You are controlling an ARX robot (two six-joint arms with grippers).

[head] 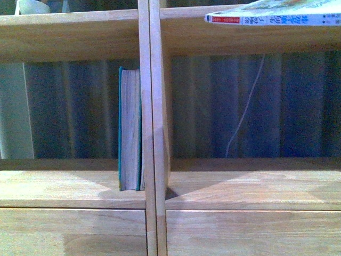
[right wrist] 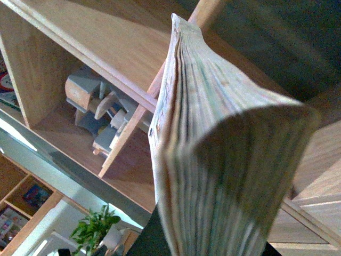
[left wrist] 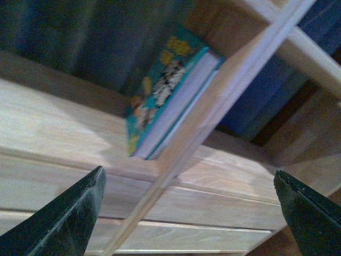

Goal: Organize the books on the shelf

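between the right jaws, as far as i'm reading it, the thin white paperback [right wrist: 213,160] is being clenched by one end. the pads are hiding behind the page block in the right wrist view, so that's a judgement, but in the front view the book is hanging flat in the air up by the upper board [head: 69,37], spine facing out. the left jaws are gaping wide with nothing between the fingers [left wrist: 69,213], hovering in front of the shelf [head: 69,186] and well short of the teal book [left wrist: 160,101].

that teal book is standing upright in the left-hand compartment, pressing against the double central upright [head: 153,106]. behind the compartment on the other side a white cord [head: 245,112] is dangling.

what i'm worrying about: the paperback's free end is fanning out, so it's probably behaving floppy. tipped upright and pushed in, it could be catching a corner on a board edge and buckling. parked alone it could be slumping over, since nothing's propping it. slid in beside the teal one, it could be nudging that over, because only one side of it is being supported.

counting: two books (one teal, one white), one shelf, two open compartments and two drawer fronts [head: 69,229] showing in the front view, one white bowl-ish thing [head: 33,6] up top, one potted plant [right wrist: 96,229] off in the room.
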